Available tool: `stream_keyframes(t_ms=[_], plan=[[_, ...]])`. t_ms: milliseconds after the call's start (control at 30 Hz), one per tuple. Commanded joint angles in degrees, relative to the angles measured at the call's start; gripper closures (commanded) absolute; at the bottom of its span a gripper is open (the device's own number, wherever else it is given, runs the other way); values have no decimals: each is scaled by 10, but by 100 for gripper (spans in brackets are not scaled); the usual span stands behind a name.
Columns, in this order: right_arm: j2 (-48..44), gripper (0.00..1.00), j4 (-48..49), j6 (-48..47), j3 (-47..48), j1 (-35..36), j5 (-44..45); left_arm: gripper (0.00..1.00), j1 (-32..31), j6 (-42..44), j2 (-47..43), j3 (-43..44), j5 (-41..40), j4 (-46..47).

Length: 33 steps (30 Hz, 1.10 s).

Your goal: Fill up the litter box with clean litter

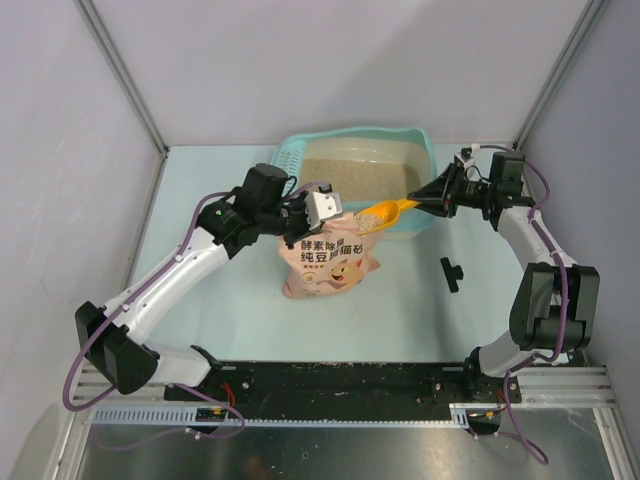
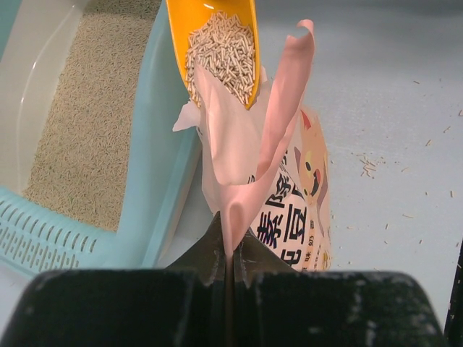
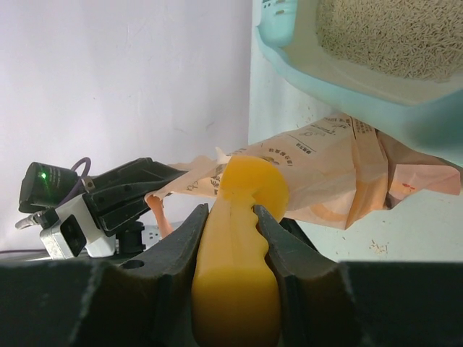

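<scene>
The left gripper [image 2: 228, 253] pinches shut on the pink bag's [image 2: 289, 217] top edge while the right gripper [image 3: 230, 215] clamps the orange scoop [image 1: 385, 212], heaped with litter [image 2: 87, 130], above the bag, just beside the part-filled litter box [image 2: 155, 166].

Left wrist view: scoop [image 2: 181, 18] runs off frame at 12 o'clock, handle unseen; litter box [image 2: 155, 181] cut off at 9 and 12 o'clock; lower part of bag [image 2: 286, 210] hidden behind the dark, blurred body of the left gripper [image 2: 230, 238] at 6 o'clock. Right wrist view: scoop seen end-on, inside of its bowl hidden behind the handle; box clipped from 12 to 3 o'clock. Top view: small black object [image 1: 451, 272] at 3 o'clock, too small to identify.
</scene>
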Motion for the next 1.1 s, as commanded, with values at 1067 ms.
stream_keyframes(t_ms=[1067], plan=[[5, 100, 85, 24, 28, -21, -7, 100, -1, 7, -6, 38, -7, 70]])
